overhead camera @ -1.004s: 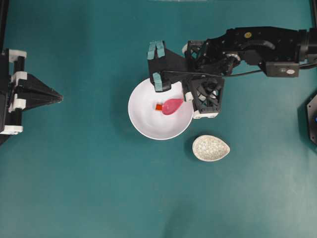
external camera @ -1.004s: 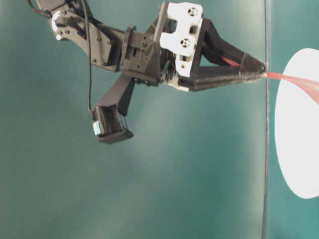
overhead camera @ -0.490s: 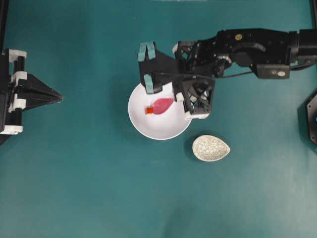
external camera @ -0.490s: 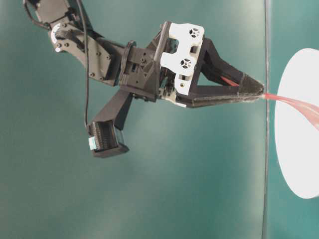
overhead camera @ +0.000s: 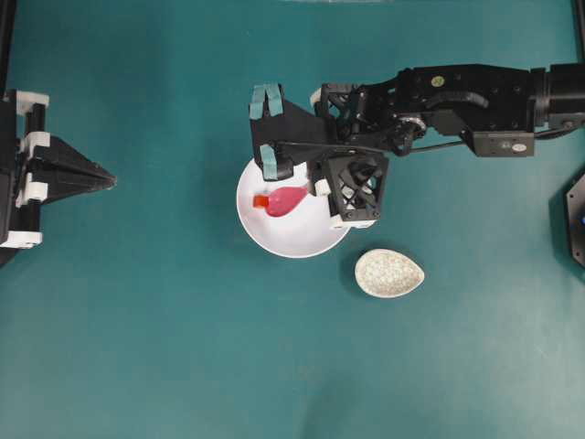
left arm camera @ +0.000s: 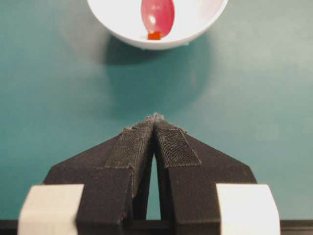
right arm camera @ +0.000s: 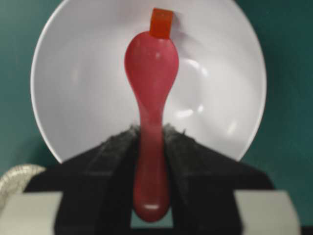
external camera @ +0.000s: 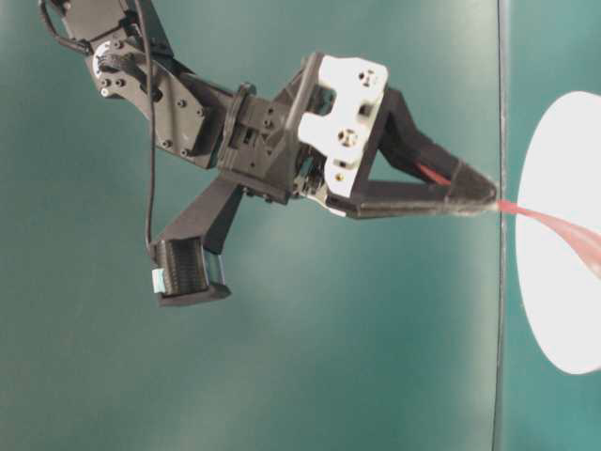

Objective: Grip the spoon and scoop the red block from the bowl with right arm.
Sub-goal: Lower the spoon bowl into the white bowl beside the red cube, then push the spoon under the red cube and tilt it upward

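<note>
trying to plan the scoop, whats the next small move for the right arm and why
Probably tilt the scoop's tip down and slide it under the red block. The right gripper is clamped on the spoon handle, and the block sits just past the scoop's tip, near the far side of the bowl, not yet in the scoop.

No text, brand or number can be read; the small round yellow sticker [overhead camera: 438,80] on the black robot arm [overhead camera: 475,87] is too small to make out.
</note>
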{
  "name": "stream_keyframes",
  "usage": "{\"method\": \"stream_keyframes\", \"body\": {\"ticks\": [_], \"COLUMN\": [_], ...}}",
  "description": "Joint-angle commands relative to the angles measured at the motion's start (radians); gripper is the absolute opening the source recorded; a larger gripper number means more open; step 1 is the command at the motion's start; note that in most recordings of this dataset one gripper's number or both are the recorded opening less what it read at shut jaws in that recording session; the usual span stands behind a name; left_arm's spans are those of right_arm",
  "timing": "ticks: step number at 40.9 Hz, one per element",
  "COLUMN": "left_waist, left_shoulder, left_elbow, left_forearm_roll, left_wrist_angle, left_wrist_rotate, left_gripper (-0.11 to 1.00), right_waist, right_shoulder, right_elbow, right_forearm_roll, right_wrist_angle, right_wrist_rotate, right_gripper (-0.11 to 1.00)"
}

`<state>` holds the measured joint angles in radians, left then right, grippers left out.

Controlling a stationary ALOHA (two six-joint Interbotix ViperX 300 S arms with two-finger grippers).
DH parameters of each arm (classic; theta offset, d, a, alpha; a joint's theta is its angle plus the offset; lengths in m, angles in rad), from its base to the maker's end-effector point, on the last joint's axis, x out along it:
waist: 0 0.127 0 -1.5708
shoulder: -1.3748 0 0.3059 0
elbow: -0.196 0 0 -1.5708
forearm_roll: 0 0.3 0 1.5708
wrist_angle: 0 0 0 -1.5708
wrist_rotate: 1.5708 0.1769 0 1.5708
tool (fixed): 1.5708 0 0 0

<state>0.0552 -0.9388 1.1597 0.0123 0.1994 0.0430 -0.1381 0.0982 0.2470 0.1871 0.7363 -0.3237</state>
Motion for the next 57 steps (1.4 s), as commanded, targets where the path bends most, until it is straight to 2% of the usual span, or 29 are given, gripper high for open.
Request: {"method": "stream_keyframes", "body": {"ticks": [1,20,31,57], "left_waist": [0.003,0.003,0.003,0.003], "left_shoulder": [0.005,0.005,0.005,0.005], "left_elbow": [-0.029,-0.029,-0.029,-0.029], "left_forearm_roll": [0.002,0.002,0.002,0.002], "left_wrist_angle": [-0.012,-0.026,-0.02,-0.018], "left_wrist_rotate": [0.002,0.002,0.002,0.002], "left_gripper": [-0.01,-0.01,-0.01,-0.01], "right_waist": [0.002,0.003,0.003,0.021], "right_shoulder": [-0.015,-0.017,-0.025,-0.124], "right_elbow": [-0.028,-0.021,-0.008,0.152], "right_forearm_roll": [0.002,0.006,0.008,0.011], "right_wrist_angle": [-0.025,-0.055,-0.1,-0.252], "right_wrist_rotate": [0.011,0.021,0.06,0.138], "right_gripper": [0.24,0.24,0.24,0.24]}}
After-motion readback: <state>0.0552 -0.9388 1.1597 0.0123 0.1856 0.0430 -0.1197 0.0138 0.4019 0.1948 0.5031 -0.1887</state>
